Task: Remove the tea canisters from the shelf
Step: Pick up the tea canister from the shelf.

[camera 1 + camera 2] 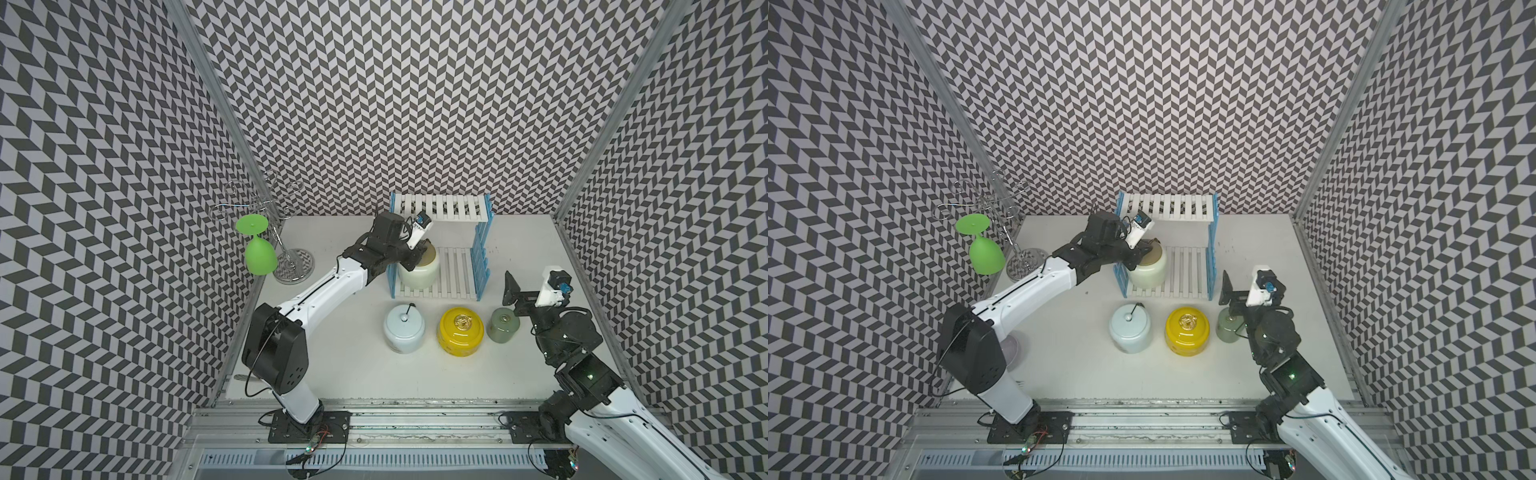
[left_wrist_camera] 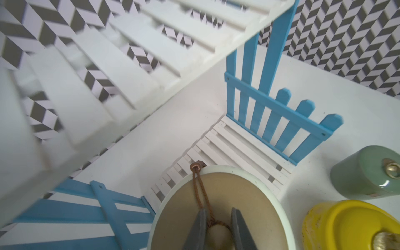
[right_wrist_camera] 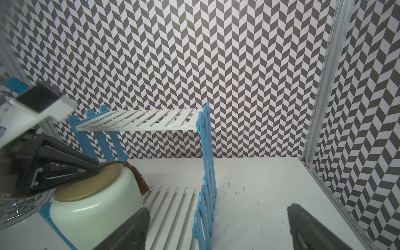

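Observation:
The cream canister point(image 1: 417, 276) with a tan lid hangs over the left of the lower board of the shelf point(image 1: 457, 274). My left gripper point(image 2: 219, 211) reaches in from the left and is shut on the pale knob point(image 2: 217, 237) at the middle of that lid; a brown cord runs from the knob to the lid's edge. The top board point(image 1: 440, 208) is bare. In front of the shelf the pale blue canister point(image 1: 404, 328), the yellow canister point(image 1: 460, 330) and the sage-green canister point(image 1: 503, 325) stand in a row on the table. My right gripper point(image 3: 218, 227) hangs open and empty just above and behind the sage-green one.
A green goblet point(image 1: 257, 249) hangs upside down from a chrome wire stand point(image 1: 293, 262) at the back left. Patterned walls close in the left, back and right sides. A metal rail point(image 1: 415, 409) runs along the table's front edge, between the two arm bases.

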### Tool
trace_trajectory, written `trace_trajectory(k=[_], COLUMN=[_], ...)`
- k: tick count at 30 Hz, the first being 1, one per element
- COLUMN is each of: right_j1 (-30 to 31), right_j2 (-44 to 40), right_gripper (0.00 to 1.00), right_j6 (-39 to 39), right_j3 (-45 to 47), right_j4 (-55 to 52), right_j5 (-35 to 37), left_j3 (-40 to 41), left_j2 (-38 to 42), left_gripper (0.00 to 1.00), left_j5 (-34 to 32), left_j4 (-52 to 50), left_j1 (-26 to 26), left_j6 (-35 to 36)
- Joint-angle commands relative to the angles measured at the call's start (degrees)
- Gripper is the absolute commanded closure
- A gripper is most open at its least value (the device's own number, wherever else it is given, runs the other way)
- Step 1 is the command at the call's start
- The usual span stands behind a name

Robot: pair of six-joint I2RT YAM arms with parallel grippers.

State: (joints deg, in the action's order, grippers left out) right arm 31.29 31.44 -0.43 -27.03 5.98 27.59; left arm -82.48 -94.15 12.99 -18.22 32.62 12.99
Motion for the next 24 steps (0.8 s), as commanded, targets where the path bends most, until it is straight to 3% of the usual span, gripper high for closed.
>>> trace_trajectory(k=[1,13,24], right_j1=[-0.44,-0.53,-0.53], right_j2=[-0.41,0.3,0.48], right_gripper=[0.0,0.0,0.01], right_j6=[-0.01,0.25,0.0], right_j3=[0.66,0.75,0.81], right_j4=[2.13,1.59,2.54], right_j5=[0.44,0.23,0.19], left_j3=[-4.19,-0.68,0.38], left_j2=[6.09,16.29,27.16], left_gripper=[1.0,1.0,1.0], left_j5=[3.7,7.44,9.62], left_j4=[5.92,-0.72,-15.23], left_j1=[0.25,-3.52,-9.61], left_j6=[-0.1,3.7,16.1])
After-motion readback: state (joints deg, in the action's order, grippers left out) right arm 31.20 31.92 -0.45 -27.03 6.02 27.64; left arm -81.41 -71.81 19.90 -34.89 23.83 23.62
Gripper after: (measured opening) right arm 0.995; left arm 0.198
